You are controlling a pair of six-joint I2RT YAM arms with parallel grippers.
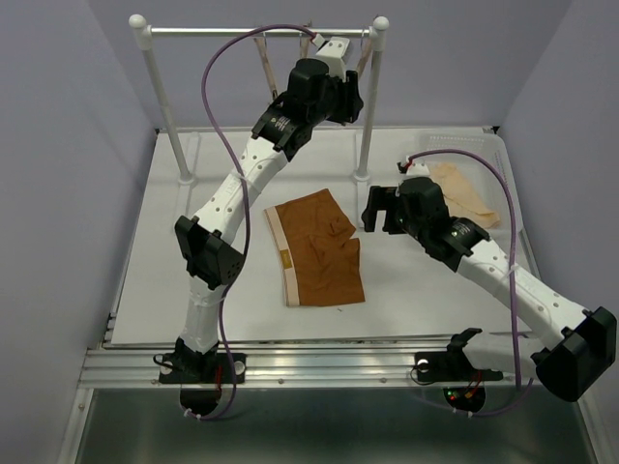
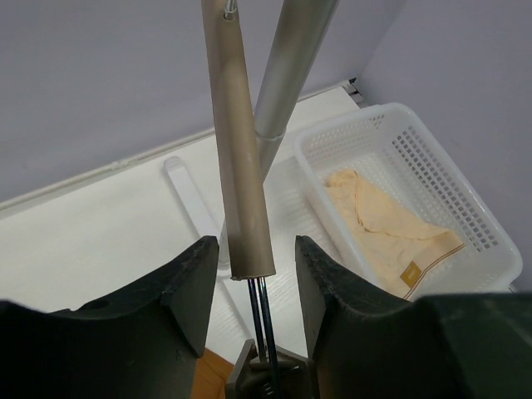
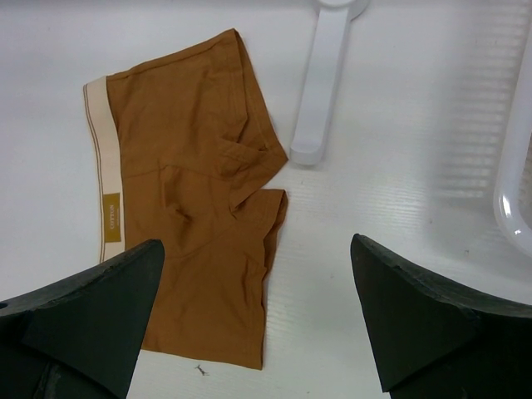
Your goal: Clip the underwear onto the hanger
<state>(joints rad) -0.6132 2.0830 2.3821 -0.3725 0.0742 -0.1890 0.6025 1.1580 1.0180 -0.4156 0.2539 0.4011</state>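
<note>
The rust-brown underwear (image 1: 314,247) lies flat on the white table, tan waistband to the left; it also shows in the right wrist view (image 3: 191,191). The wooden hanger bar (image 2: 237,141) hangs end-down from the rack rail, with its clip (image 2: 264,372) below. My left gripper (image 1: 336,50) is up at the rail. Its jaws are open (image 2: 256,266) on either side of the bar's lower end, with a gap on each side. My right gripper (image 1: 380,208) hovers open and empty (image 3: 256,249) just right of the underwear's leg edge.
The white rack has a top rail (image 1: 261,31), two posts (image 1: 164,106) (image 2: 287,83) and flat feet (image 3: 328,75). More wooden hangers (image 1: 263,58) hang on it. A white basket (image 1: 488,145) (image 2: 474,199) at the back right holds a cream garment (image 1: 462,193) (image 2: 382,224).
</note>
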